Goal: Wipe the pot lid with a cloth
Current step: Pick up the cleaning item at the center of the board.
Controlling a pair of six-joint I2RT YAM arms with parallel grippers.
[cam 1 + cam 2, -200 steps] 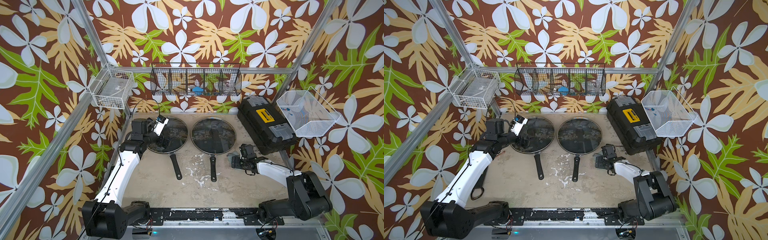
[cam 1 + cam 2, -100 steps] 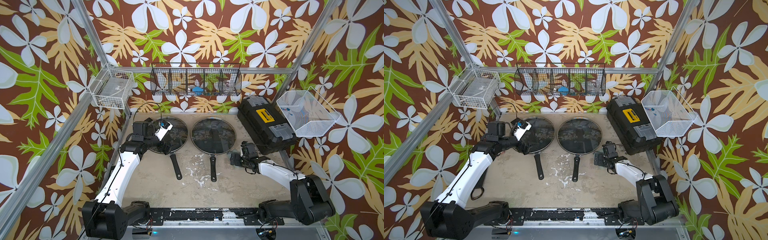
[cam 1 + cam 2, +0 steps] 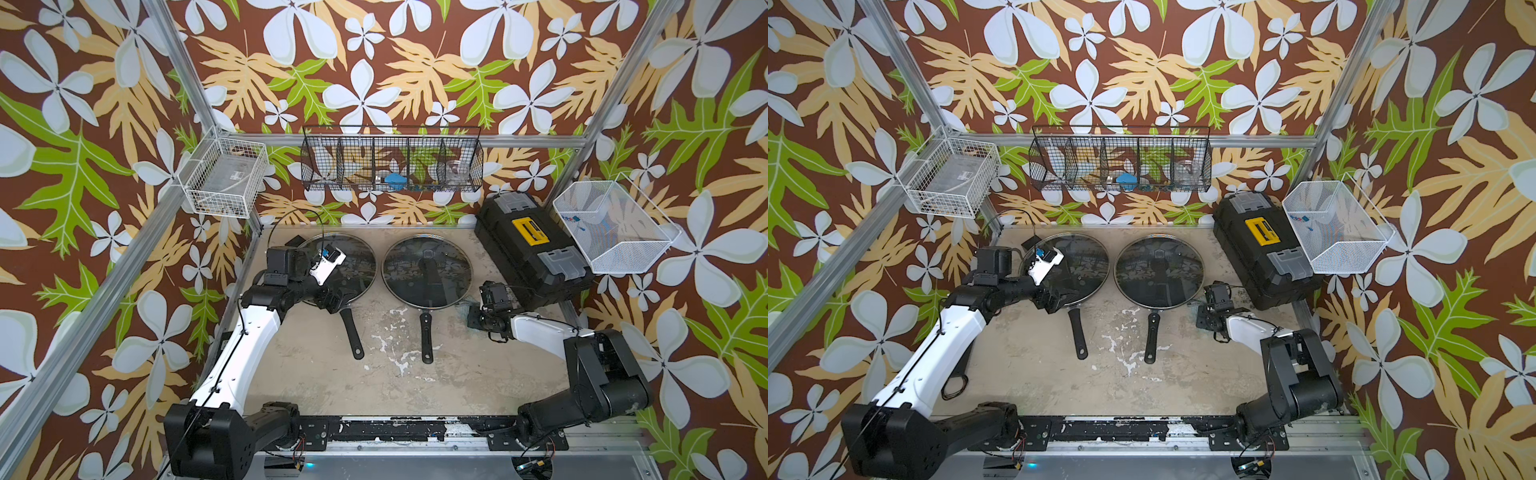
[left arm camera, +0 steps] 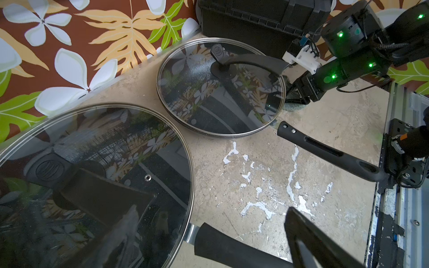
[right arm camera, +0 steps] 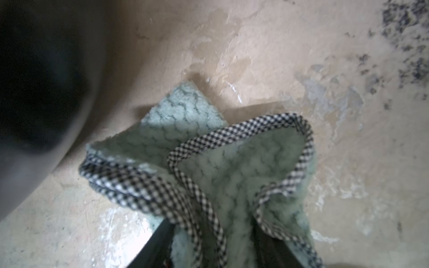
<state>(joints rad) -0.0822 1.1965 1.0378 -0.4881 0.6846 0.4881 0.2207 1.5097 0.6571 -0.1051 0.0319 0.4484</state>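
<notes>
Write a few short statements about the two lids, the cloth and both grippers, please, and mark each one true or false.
1. The left pan's lid and the right pan's lid are both glass. True.
2. The cloth lies on top of a lid. False: it is on the table, beside the right pan's lid.
3. The right gripper pinches the cloth. True.
4. The left gripper grips a lid's handle. False: it is open and holds nothing, at the rim of the left pan's lid.
</notes>
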